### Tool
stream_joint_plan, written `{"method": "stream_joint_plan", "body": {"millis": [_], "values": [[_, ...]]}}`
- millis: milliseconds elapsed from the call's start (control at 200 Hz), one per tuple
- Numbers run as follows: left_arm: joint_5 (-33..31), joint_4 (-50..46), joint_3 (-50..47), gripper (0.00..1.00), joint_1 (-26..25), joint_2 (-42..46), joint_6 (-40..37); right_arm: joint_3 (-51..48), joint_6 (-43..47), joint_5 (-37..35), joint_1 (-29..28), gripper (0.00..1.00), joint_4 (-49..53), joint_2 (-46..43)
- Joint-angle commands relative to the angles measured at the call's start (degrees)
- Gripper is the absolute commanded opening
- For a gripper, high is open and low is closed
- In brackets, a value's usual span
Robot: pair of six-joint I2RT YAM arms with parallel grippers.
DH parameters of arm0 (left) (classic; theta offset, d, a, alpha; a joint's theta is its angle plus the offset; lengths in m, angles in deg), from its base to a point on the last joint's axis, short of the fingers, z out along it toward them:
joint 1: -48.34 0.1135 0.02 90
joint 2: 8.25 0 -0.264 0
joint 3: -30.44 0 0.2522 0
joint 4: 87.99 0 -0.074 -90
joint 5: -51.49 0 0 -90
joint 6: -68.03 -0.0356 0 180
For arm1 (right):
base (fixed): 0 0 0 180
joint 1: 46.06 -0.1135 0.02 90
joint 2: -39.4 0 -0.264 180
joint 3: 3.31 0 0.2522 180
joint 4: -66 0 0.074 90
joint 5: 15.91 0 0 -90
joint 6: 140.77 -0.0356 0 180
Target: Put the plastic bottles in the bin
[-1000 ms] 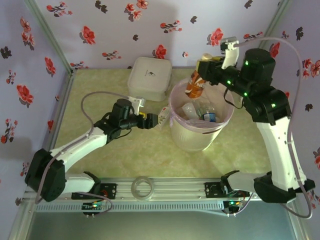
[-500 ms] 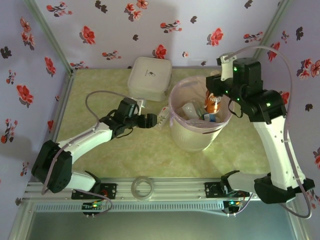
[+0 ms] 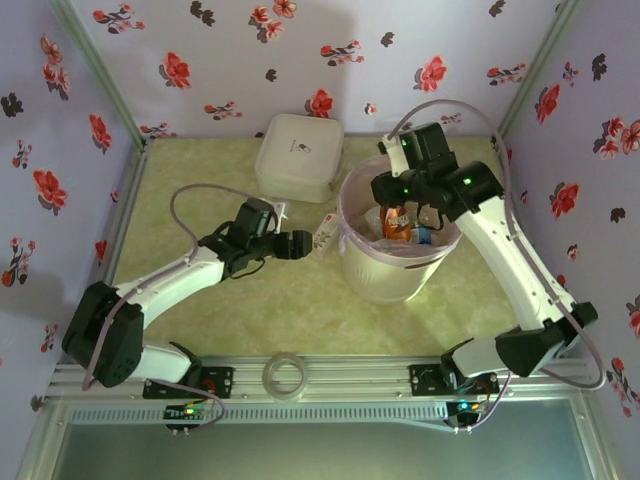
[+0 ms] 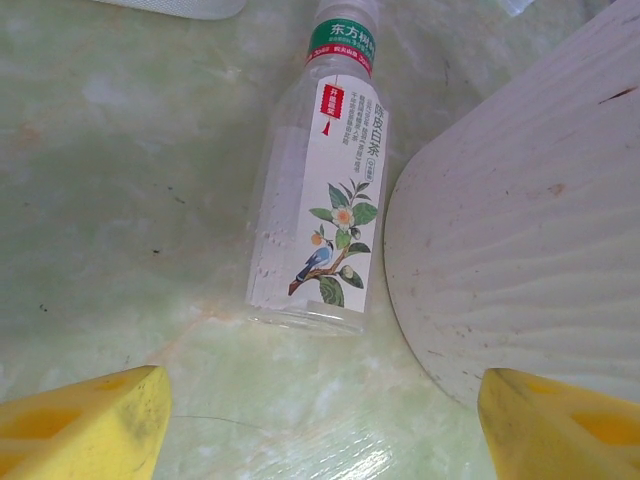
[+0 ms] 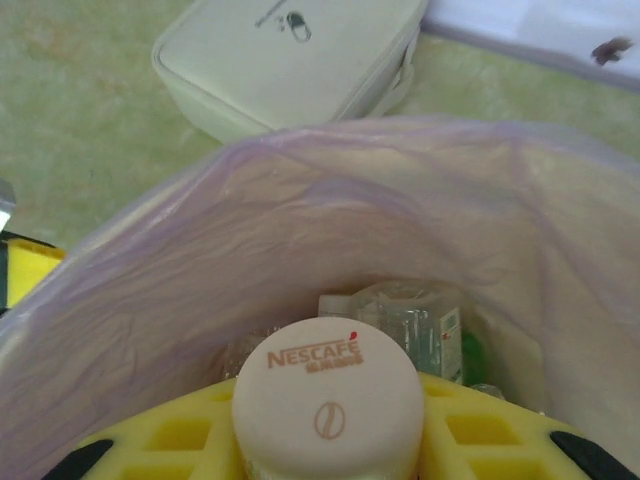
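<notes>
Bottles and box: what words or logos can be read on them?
"NESCAFÉ", plus a coffee-bean sign: on the white cap of the gripped bottle.
"东方树叶": on the green neck band of the clear bottle.
Its label's other print and the white box logo: too small to read.

Clear btl (image 4: 320,200) w/ white label lies beside bin (image 3: 385,278); white-capped Nescafé btl (image 5: 327,400) in bin mouth.
</notes>
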Motion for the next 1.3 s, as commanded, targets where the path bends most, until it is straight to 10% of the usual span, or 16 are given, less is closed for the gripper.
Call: {"method": "stream_joint_plan", "body": {"millis": [0,420,1295], "values": [[-1.0,-1.0,-0.8,0.81,-0.5,1.7,0.6,-1.9,-0.9,3.4,-0.4,0.17,-1.6,1.0],[-1.0,-0.7,-0.6,0.81,-0.5,1.2,0.6,-10.7,-1.4,2.5,-0.4,0.17,-6.3,2.6],[-4.1,-2.5,3.4,0.97,-1.5,-4.6,-2.5,-9.1,-1.4,0.0,0.9,0.65,-4.4,-8.2]]}}
